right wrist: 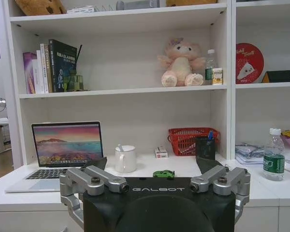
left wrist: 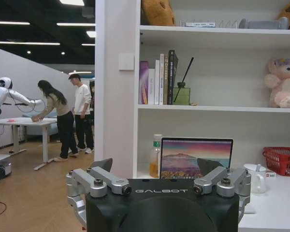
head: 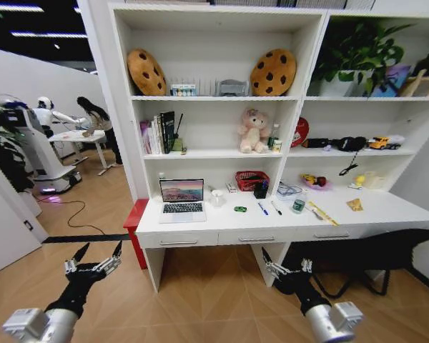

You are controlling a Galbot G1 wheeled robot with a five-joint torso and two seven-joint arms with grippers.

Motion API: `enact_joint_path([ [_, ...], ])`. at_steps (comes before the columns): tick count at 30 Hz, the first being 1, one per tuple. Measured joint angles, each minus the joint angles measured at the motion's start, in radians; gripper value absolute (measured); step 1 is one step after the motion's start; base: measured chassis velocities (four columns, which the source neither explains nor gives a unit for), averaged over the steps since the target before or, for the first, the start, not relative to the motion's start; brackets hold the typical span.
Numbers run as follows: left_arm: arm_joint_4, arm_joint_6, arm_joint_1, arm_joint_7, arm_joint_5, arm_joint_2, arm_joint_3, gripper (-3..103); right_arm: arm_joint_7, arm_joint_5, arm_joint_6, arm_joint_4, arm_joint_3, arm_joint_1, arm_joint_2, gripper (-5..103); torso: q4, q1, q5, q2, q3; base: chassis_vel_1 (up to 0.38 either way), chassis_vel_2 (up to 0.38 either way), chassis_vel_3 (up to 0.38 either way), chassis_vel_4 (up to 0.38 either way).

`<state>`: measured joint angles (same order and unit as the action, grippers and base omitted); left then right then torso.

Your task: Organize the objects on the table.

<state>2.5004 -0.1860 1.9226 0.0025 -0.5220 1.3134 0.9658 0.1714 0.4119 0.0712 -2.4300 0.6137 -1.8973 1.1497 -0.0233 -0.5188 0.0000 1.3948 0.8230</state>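
Observation:
The white table [head: 286, 223] stands ahead under the shelves. On it lie a silver laptop [head: 181, 196], open at the left, a tiny green toy car [head: 240, 209], a blue pen [head: 262, 209], a black pen [head: 276, 208] and a small green-labelled bottle [head: 298, 206]. My left gripper [head: 96, 251] hangs open over the floor, well short of the table's left end. My right gripper [head: 286, 268] is open too, raised in front of the table. The left wrist view looks past the left gripper [left wrist: 155, 166] at the laptop [left wrist: 195, 158]. In the right wrist view, the car [right wrist: 164, 173] sits just beyond the right gripper [right wrist: 151, 164].
A white mug [head: 217, 198], red basket [head: 251, 180] and black pen cup [head: 261, 190] stand at the back of the table. A red stool [head: 134, 221] sits by its left leg, and a dark chair [head: 357, 257] under its right end. Bare wooden floor lies between me and the table.

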Motion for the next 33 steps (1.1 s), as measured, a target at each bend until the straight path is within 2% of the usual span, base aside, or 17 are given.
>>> enact_joint_path([
  [33,0.0,-0.002,0.0,0.013,0.033,0.021,-0.041,99,-0.016,0.002,-0.006,-0.013,0.0,-0.012,0.004,100,0.0,0.0,0.0,0.0,0.0,0.0,0.0,0.0,0.0],
])
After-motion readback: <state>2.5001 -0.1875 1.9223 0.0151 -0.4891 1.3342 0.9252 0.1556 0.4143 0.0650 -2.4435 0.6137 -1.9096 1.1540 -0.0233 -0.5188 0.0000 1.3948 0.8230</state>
